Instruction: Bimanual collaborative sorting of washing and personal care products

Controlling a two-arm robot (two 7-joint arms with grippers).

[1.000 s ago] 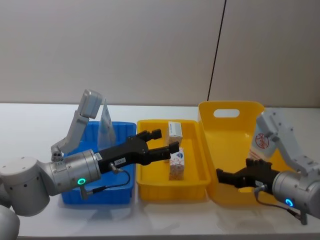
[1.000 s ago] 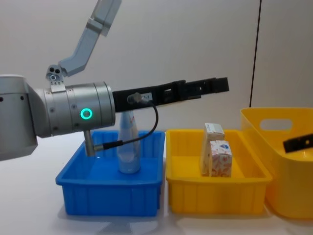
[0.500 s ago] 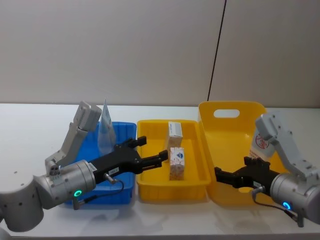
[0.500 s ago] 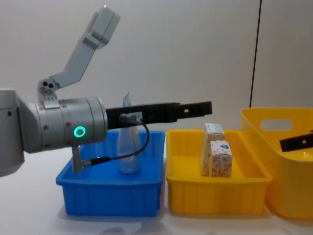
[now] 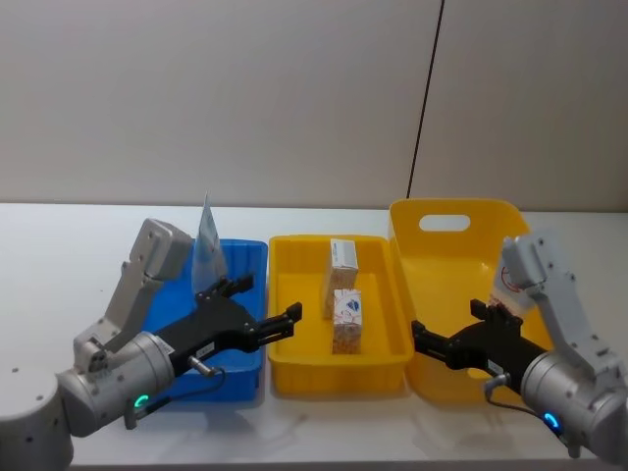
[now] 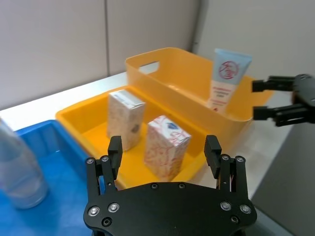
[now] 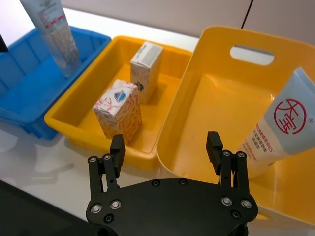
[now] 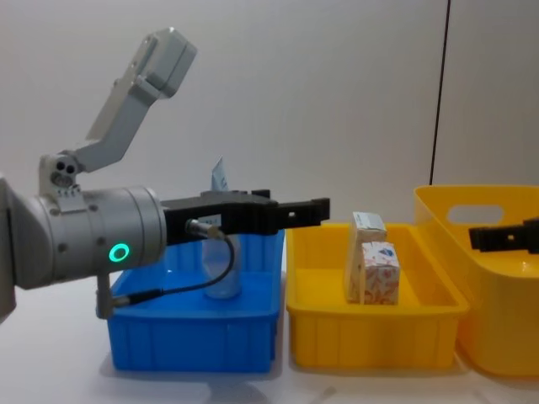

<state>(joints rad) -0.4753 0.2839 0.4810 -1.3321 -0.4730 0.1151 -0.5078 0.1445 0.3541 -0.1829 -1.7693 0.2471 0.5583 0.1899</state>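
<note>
A pale blue tube [image 5: 206, 247] stands upright in the blue tray [image 5: 240, 365]. A second tube [image 7: 282, 123] with a red round logo leans against the right side of the yellow handled basket [image 5: 453, 221]. Two cartons stand in the yellow tray [image 5: 339, 375]: a taller beige carton [image 5: 342, 258] behind a white carton [image 5: 346, 317] with a red-orange pattern. My left gripper [image 5: 267, 298] is open and holds nothing, above the blue tray's right rim. My right gripper [image 5: 449, 323] is open and holds nothing, over the basket's near left part.
The three containers sit side by side on a white table [image 5: 59, 245], blue on the left, the basket on the right. A plain wall rises behind. Bare table lies left of the blue tray and along the front edge.
My left gripper has drawn back from over the yellow tray to the blue tray's right rim and come lower. My right gripper has shifted slightly left over the basket.
</note>
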